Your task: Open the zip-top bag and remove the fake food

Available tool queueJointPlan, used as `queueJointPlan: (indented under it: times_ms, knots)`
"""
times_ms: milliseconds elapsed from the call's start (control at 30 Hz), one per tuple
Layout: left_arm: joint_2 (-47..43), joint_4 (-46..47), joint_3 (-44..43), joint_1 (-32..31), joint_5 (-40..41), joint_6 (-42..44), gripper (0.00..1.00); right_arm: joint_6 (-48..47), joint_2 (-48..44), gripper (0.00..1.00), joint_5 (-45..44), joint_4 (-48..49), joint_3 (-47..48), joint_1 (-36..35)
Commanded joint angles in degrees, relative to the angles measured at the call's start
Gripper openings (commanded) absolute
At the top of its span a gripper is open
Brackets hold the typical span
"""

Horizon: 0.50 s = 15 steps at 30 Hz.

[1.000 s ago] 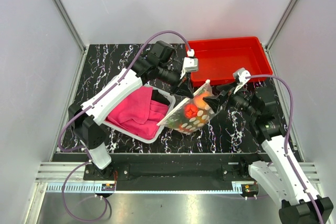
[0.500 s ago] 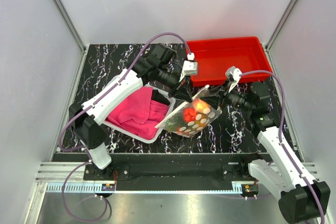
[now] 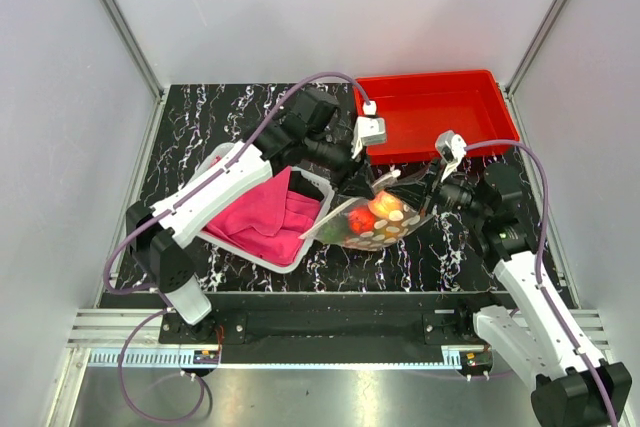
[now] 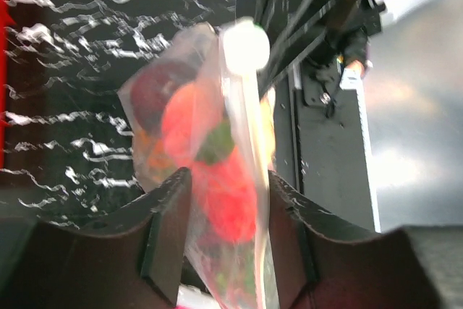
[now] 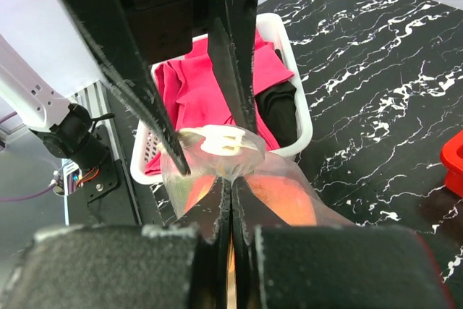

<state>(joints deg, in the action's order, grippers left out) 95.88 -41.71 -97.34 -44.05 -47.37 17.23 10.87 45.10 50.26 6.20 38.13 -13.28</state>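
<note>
- The left gripper (image 4: pixel 230 175) has its fingers part-way closed. The zip-top bag (image 4: pixel 217 99) fills the gap between them and touches both inner faces.
- In the right wrist view, those two black fingers come down on either side of the bag's white zip strip (image 5: pixel 217 139).
- The right gripper (image 5: pixel 230 182) is pinched almost fully closed on a thin fold of the clear plastic, with only a sliver of gap between its pads.
- From above, the bag (image 3: pixel 375 219) spans between the left gripper (image 3: pixel 362 179) and the right gripper (image 3: pixel 425 185), with its bulk sagging below and nearer than both.
- The bag's far-left corner reaches toward the white mesh basket (image 3: pixel 265 259). Whether it rests on the black marbled table (image 3: pixel 200 127) cannot be told.
- The fake food (image 3: pixel 380 209) sits inside the bag, under the grippers.
- Just past the left fingertips, a red piece (image 4: pixel 235 197), a peach-orange round piece (image 4: pixel 181 117) and a bit of green (image 4: pixel 217 142) show through the plastic, all blurred.
- The right wrist view shows an orange glow (image 5: pixel 289 211) just beyond its fingertips.
- The basket with its pink cloth (image 3: pixel 260 207) lies under the left arm, beyond the bag as seen from the right gripper.
- A red tray (image 3: pixel 440 112) sits on the far side of both grippers.
</note>
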Motion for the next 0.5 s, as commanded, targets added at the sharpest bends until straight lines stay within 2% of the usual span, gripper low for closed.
queueJointPlan:
  times_ms: [0,33,67,100,133,167,200,233,300,467]
  knots:
    - [-2.0,11.3,0.2,-2.5,6.5,-6.2,0.44,0.6,-2.0,0.0,0.8,-1.4,2.7,-0.2]
    - [-1.4,11.3,-0.5,-2.7,7.7,-6.4,0.39,0.7,-2.3,0.0,0.7,-2.0,2.7,-0.1]
    - [-0.7,11.0,-0.6,-2.7,7.6,-6.5,0.3,0.6,-2.6,0.02,0.7,-2.5,3.1,-0.1]
    - [-0.6,10.9,-0.5,-2.7,7.5,-6.4,0.09,0.2,-3.1,0.05,0.7,-3.4,3.4,-0.1]
    - [-0.7,11.0,-0.2,-2.7,6.4,-5.7,0.04,-0.9,-3.2,0.14,0.2,-5.7,3.8,0.0]
    - [-1.0,11.0,0.1,-2.7,5.6,-5.4,0.0,-1.6,-3.4,0.27,-1.6,-7.6,4.7,-0.1]
    - [-1.2,10.9,0.5,-2.7,4.8,-5.0,0.0,-2.2,-3.6,0.47,-2.4,-8.6,5.0,-0.1]
    - [-1.6,10.9,0.7,-2.7,2.7,-4.2,0.0,-2.9,-3.6,0.5,-2.8,-9.2,5.2,-0.2]
    - [-2.2,10.6,1.1,-2.7,0.9,-3.4,0.0,-3.1,-3.1,0.53,-3.1,-9.2,6.0,-0.1]
    - [-2.4,9.5,0.4,-2.7,-3.8,-2.0,0.0,-3.9,-1.4,0.53,-0.8,-9.3,7.0,-0.1]
